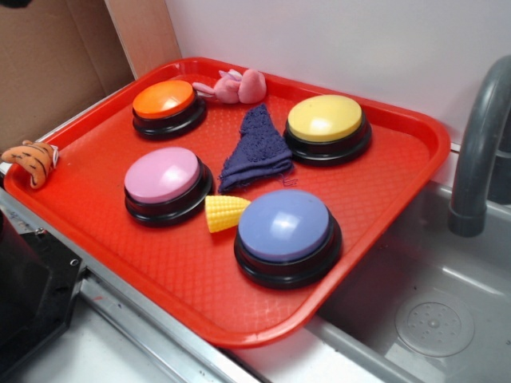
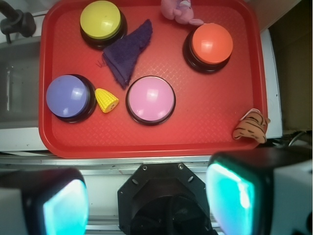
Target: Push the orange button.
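Wrist view: gripper (image 2: 146, 200) hangs high with fingers spread wide, orange button (image 2: 212, 43) at the tray's (image 2: 205, 132) far corner beside a pink toy (image 2: 179, 11). Probably best to pinch the fingers together and descend squarely on the dome.

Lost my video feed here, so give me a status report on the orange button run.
Gripper open, high above the tray's near edge. Orange button untouched, far corner beside the pink plush. Nothing on top of it.
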`<action>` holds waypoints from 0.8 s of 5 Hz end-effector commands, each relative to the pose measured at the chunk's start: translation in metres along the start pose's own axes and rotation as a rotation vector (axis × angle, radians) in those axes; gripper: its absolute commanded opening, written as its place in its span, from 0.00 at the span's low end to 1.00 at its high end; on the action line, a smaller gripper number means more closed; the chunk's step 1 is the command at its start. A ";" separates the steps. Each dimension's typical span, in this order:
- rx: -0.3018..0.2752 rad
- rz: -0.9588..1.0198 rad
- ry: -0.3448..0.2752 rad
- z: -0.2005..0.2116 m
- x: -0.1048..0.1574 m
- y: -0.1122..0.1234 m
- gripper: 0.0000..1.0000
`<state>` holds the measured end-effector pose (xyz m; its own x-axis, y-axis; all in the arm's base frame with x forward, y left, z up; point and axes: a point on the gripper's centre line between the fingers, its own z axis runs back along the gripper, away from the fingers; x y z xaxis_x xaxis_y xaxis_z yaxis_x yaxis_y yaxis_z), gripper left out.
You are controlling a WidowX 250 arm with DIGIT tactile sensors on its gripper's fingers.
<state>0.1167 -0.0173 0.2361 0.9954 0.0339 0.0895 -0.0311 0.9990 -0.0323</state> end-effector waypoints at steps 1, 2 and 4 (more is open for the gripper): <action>0.000 0.000 0.000 0.000 0.000 0.000 1.00; 0.066 0.149 0.084 -0.040 0.048 0.039 1.00; 0.065 0.254 -0.096 -0.094 0.124 0.088 1.00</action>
<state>0.2432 0.0676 0.1369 0.9509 0.2771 0.1377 -0.2800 0.9600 0.0021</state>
